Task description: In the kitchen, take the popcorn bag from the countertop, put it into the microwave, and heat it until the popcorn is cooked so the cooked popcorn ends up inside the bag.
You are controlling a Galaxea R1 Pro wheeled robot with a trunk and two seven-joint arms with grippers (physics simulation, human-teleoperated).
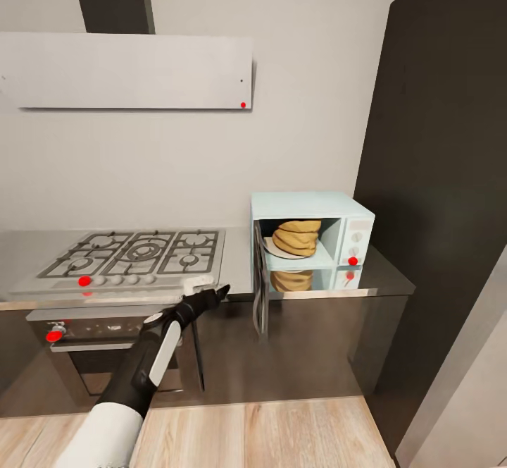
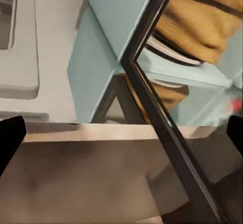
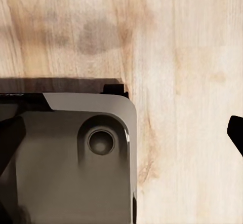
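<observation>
The pale-blue microwave (image 1: 313, 242) stands on the grey countertop (image 1: 238, 263), its dark glass door (image 1: 261, 292) swung open toward me. The tan popcorn bag (image 1: 297, 237) lies inside on a white plate (image 1: 271, 248); a brown shape shows under the shelf. My left gripper (image 1: 215, 293) is open at the counter's front edge, just left of the door and apart from it. In the left wrist view the gripper (image 2: 121, 133) holds nothing; beyond it are the door's edge (image 2: 157, 117) and the bag (image 2: 202, 21). My right gripper (image 3: 121, 143) is open, hanging over the floor. No popcorn bits can be seen.
A gas hob (image 1: 134, 251) lies left of the microwave, under a flat white hood (image 1: 127, 71), with a black oven (image 1: 105, 355) below. A tall dark cabinet (image 1: 436, 207) closes the right side. Wooden floor (image 1: 267, 433) runs along the cabinets; part of my base (image 3: 76, 158) is underneath the right gripper.
</observation>
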